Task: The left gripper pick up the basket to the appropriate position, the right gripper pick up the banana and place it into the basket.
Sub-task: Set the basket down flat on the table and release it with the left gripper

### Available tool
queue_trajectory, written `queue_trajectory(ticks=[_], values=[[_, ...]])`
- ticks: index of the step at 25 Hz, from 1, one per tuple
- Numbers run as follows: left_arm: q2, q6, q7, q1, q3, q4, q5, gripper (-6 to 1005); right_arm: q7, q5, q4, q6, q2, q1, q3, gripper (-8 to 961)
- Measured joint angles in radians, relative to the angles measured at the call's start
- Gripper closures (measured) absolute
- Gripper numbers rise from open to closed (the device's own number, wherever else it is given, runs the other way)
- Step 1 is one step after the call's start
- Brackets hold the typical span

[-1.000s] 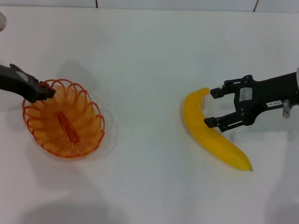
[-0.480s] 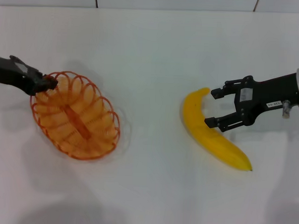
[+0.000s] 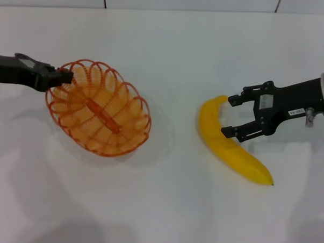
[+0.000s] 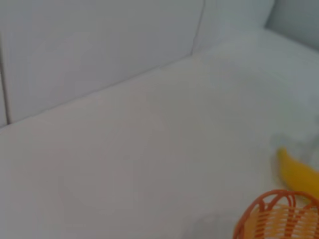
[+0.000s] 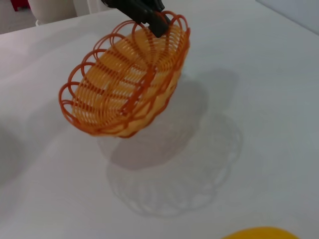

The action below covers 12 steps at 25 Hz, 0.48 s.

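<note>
The orange wire basket (image 3: 99, 116) hangs tilted above the white table at the left. My left gripper (image 3: 63, 76) is shut on its far left rim; the right wrist view shows the basket (image 5: 127, 82) clear of its shadow, with the left gripper (image 5: 157, 25) on the rim. The yellow banana (image 3: 229, 147) lies on the table at the right. My right gripper (image 3: 228, 116) is open, both fingers just to the right of the banana's upper part. The left wrist view shows a bit of basket rim (image 4: 279, 219) and the banana (image 4: 298, 172) beyond it.
The white table (image 3: 164, 202) stretches between basket and banana. A tiled wall edge (image 3: 156, 3) runs along the back.
My left gripper has lifted the basket and carried it to the right and slightly back, toward the table's middle. The right gripper and the banana have not moved.
</note>
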Motion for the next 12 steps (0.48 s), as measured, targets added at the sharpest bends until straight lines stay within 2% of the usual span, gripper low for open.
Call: queue_trajectory(ticks=[1, 4, 12], values=[[0.0, 0.0, 0.0, 0.0, 0.0, 0.0, 0.0, 926, 0.0, 0.0, 0.0, 0.0, 0.0, 0.0, 0.0, 77], [0.0, -0.074, 0.02, 0.005, -0.039, -0.094, -0.05, 927, 0.006, 0.0, -0.001, 0.0, 0.0, 0.001, -0.001, 77], [-0.002, -0.224, 0.061, 0.03, -0.042, -0.235, -0.18, 927, 0.024, -0.001, -0.002, -0.001, 0.002, 0.011, -0.045, 77]])
